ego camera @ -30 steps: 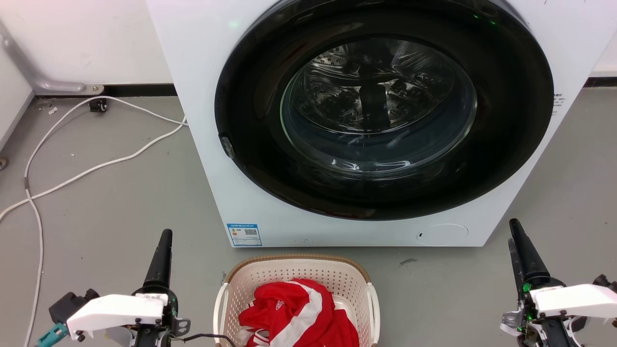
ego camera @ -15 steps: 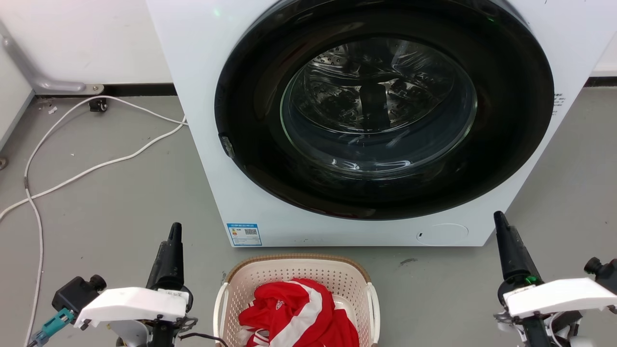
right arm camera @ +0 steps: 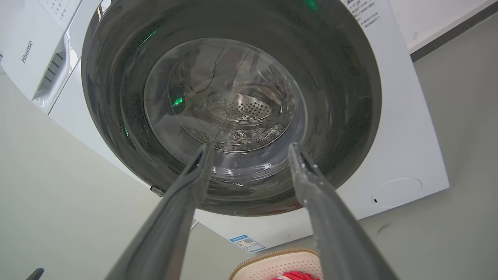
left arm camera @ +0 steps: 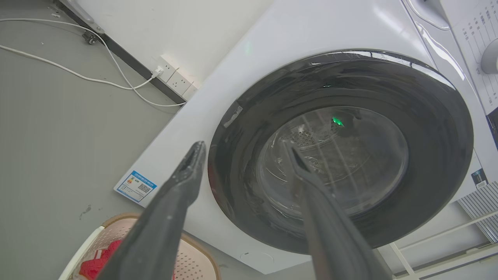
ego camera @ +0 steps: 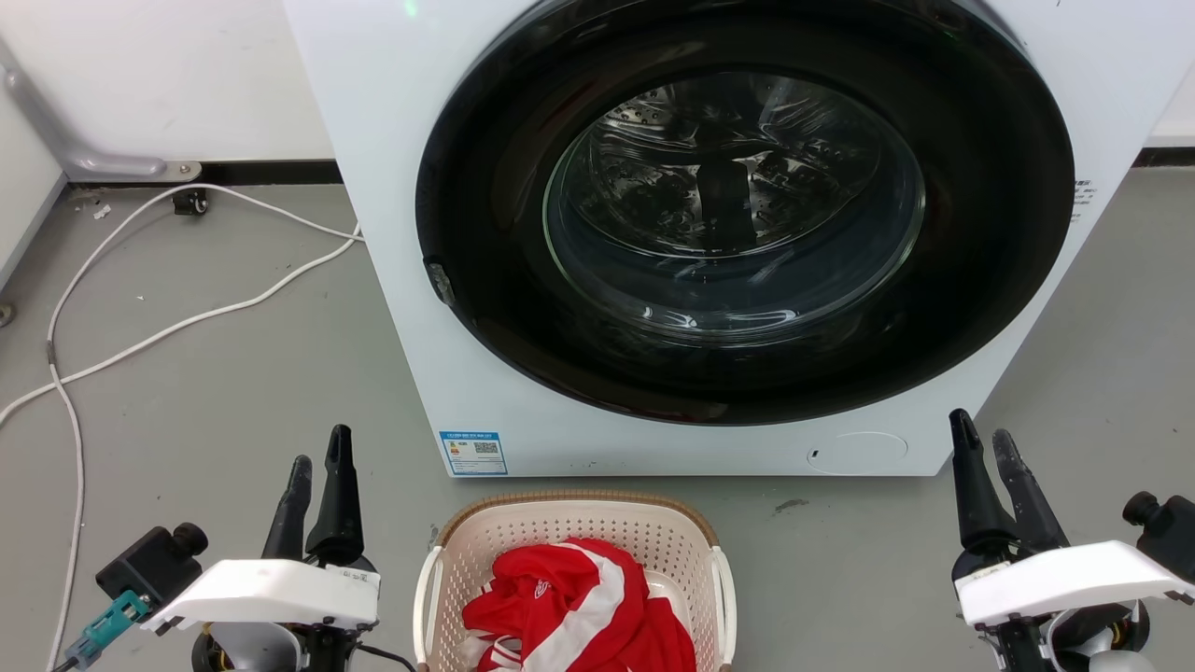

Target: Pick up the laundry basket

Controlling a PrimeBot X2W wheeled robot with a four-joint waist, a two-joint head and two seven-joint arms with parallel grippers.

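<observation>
**Basket** (ego camera: pixel 571 498): bottom centre of the head view, on the floor (ego camera: pixel 233 392), just in front of the washer (ego camera: pixel 373 112).
- Build: perforated plastic. Judged stiff, light and smooth.
- Hold points: white side handles (ego camera: pixel 420 602), one on each edge. Probably a two-arm lift.
- Contents: red-and-white garment (ego camera: pixel 579 607). Soft, and judged to add little weight.

**Left gripper** (ego camera: pixel 319 450): lower left, jaws spread, empty.

**Right gripper** (ego camera: pixel 980 427): lower right, jaws spread, empty.

Both are clear of the basket.

Bare floor (ego camera: pixel 233 392) on 2 sides of the laundry basket (ego camera: pixel 574 498); washing machine (ego camera: pixel 728 450) just behind.
</observation>
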